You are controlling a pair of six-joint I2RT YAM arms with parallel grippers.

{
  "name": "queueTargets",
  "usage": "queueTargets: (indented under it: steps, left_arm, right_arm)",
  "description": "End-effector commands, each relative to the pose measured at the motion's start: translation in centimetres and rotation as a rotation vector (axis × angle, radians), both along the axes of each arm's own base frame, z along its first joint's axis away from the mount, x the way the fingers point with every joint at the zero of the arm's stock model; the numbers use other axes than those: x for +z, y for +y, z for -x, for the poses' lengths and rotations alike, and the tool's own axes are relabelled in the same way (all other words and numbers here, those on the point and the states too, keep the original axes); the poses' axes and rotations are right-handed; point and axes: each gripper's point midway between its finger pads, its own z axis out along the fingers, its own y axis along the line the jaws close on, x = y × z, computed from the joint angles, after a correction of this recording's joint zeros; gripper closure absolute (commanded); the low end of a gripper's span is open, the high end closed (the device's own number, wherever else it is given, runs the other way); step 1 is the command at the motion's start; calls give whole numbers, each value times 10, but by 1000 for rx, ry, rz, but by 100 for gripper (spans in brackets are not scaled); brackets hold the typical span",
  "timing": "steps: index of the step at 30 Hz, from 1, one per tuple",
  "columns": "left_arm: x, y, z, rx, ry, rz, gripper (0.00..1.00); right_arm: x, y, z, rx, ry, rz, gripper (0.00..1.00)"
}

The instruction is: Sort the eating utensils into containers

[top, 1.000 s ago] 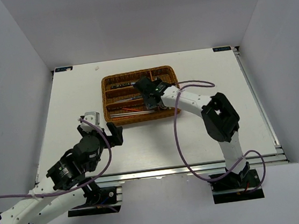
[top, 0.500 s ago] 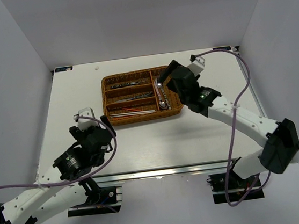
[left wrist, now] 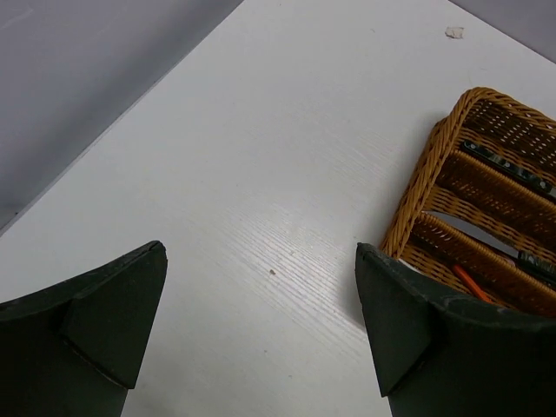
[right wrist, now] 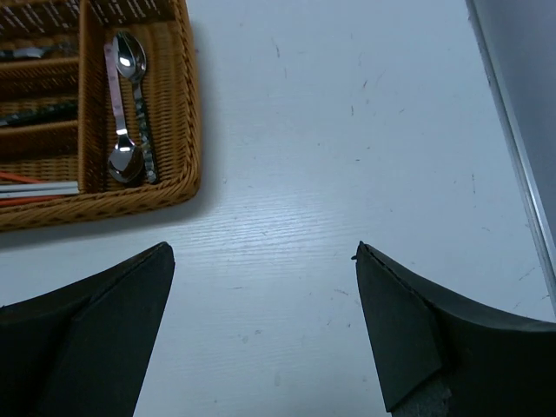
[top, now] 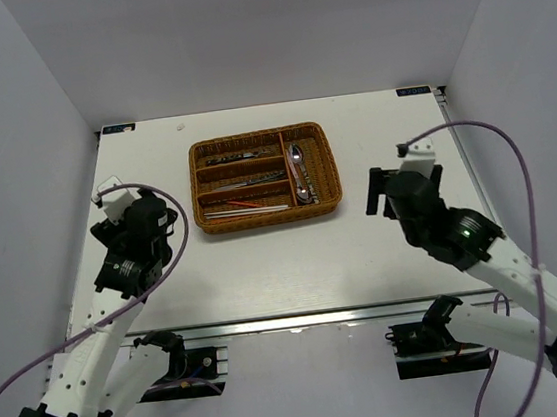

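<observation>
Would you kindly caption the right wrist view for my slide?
Open right hand above the table, two spoons lying in the wicker tray.

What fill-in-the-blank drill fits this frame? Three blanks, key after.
1. The crosswise slot of the wicker tray holds two ____.
2. The left tool and the right tool are both ____ and hold nothing.
3. The red chopsticks lie in a ____ slot, not the crosswise one.
Missing words: spoons; open; long.
</observation>
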Motion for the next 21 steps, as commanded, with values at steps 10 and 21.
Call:
queueTargets:
  steps: [10, 21]
  left_arm:
    - [22, 23, 50, -19, -160, 6, 2]
    - [13, 14, 42, -70, -124, 3, 2]
  right_arm:
    - [1, -37, 45, 36, -67, -78, 11]
    - [-4, -34, 40, 21, -85, -103, 11]
